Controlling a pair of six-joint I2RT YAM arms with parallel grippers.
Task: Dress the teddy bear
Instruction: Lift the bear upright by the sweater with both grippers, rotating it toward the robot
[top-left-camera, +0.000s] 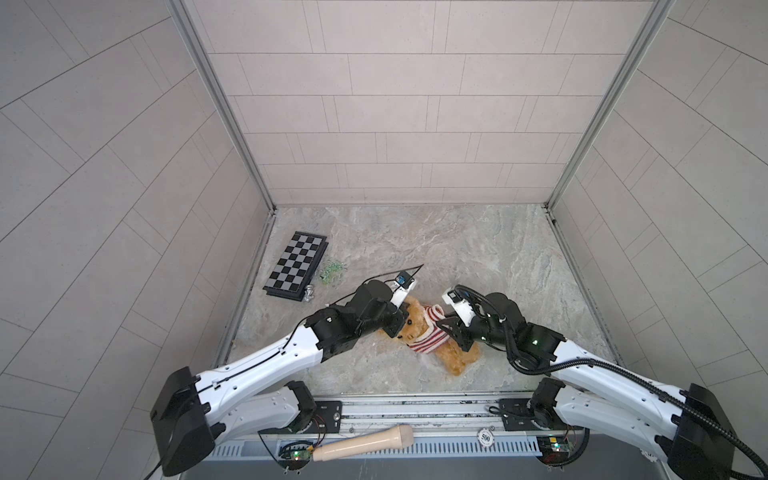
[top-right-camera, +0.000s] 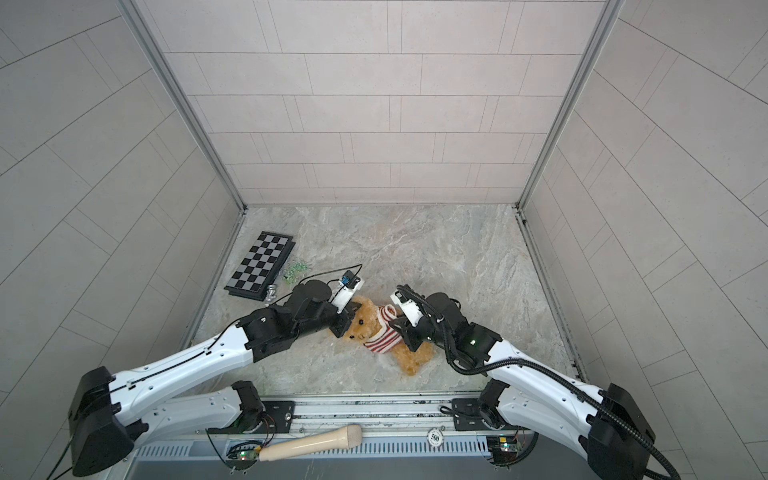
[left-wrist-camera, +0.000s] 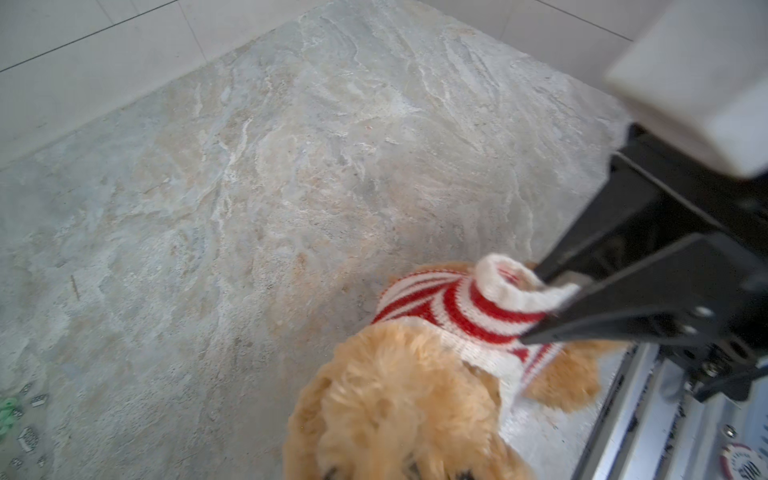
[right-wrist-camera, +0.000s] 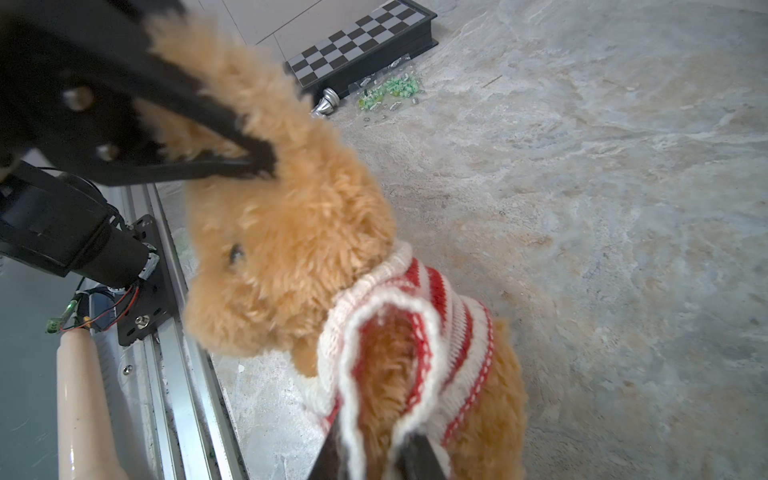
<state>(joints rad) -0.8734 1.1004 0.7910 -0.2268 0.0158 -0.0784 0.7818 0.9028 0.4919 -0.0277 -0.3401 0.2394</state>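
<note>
I am holding the bear (top-left-camera: 413, 326) down on the counter (top-left-camera: 457, 249) between my two claws, with the striped sweater (top-left-camera: 428, 336) already over head and chest. The left claw (right-wrist-camera: 257, 164) is clamped together on a tuft of ear fur. The right claw (left-wrist-camera: 532, 307) is straddling the sleeve cuff (left-wrist-camera: 503, 282), one finger on each side and both lying outside the knit. I cannot tell whether it is pinching tight or only resting there. Fur is showing inside that opening in the right wrist view, so I am judging the arm to be in the sleeve with the paw not yet out. What is worrying me is the left hold. It is gripping only fluff, so a firm tug from the right claw could pull the ear free and drag the whole bear toward that claw instead of sliding the sleeve along. The fingers astride the cuff could also be blocking the paw, or snagging a loop and stretching the knit. If the cuff wall is barely caught, it may pop out as soon as I am pulling. As for containers, the only one is the closed chessboard (top-left-camera: 297, 264), lying well beyond the left claw on the side away from the right one. Its inside is hidden. A silver chess piece (top-left-camera: 308, 294) and some green bits (top-left-camera: 330, 272) are lying outside it, just beside its edge.
</note>
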